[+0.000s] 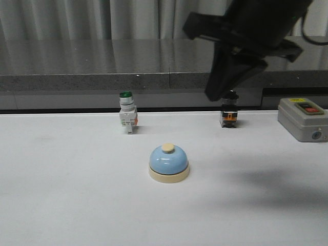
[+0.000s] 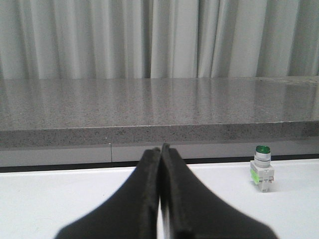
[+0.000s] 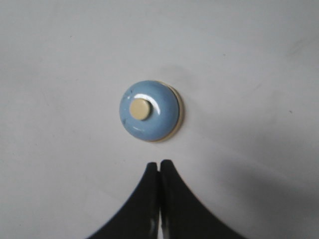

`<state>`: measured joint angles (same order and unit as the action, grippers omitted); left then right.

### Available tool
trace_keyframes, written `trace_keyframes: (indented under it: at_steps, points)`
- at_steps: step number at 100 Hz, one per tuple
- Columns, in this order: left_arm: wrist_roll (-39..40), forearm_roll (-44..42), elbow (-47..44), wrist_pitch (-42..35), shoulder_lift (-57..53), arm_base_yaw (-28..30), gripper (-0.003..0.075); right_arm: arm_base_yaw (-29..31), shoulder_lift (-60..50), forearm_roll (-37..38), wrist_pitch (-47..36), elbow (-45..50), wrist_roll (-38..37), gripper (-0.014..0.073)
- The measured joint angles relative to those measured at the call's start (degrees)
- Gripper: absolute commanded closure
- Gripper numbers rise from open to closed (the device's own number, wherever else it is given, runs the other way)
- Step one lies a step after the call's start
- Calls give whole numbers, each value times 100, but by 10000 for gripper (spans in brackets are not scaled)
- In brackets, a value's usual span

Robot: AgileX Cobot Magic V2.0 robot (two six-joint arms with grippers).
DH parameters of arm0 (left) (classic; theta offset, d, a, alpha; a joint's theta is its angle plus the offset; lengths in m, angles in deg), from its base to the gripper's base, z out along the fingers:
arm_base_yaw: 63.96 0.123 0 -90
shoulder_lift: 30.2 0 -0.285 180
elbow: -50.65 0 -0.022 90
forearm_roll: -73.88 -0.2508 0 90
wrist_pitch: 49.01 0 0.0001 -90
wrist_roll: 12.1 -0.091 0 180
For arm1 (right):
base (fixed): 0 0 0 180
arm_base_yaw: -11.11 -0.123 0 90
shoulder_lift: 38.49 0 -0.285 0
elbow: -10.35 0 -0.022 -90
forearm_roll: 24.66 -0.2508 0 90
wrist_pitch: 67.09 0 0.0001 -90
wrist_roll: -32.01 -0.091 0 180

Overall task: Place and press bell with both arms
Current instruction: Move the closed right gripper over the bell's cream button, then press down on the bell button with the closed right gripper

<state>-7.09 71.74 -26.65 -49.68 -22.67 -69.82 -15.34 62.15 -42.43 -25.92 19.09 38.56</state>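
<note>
The light-blue bell (image 1: 168,163) with cream base and cream button stands on the white table near the middle. It also shows from above in the right wrist view (image 3: 150,110). My right gripper (image 1: 214,95) hangs high above the table, to the right of and behind the bell, pointing down. In its wrist view the right gripper (image 3: 159,164) is shut and empty, a short way from the bell. My left gripper (image 2: 160,148) is shut and empty, high over the table; it is out of the front view. The bell does not show in the left wrist view.
A green-capped white push-button switch (image 1: 127,113) stands behind the bell to the left, also in the left wrist view (image 2: 262,168). A black and orange switch (image 1: 228,116) stands behind to the right. A grey box with red button (image 1: 303,119) sits far right. A grey ledge (image 1: 102,82) bounds the back.
</note>
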Motion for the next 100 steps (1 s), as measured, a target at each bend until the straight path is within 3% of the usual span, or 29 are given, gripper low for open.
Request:
trace_keyframes:
  at_steps: [45, 100]
  points:
    - [0, 0, 0, 0, 0, 0, 741, -390, 1537, 170, 255, -1320, 0, 654]
    - [0, 0, 0, 0, 0, 0, 741, -465, 2049, 203, 291, -1419, 0, 654]
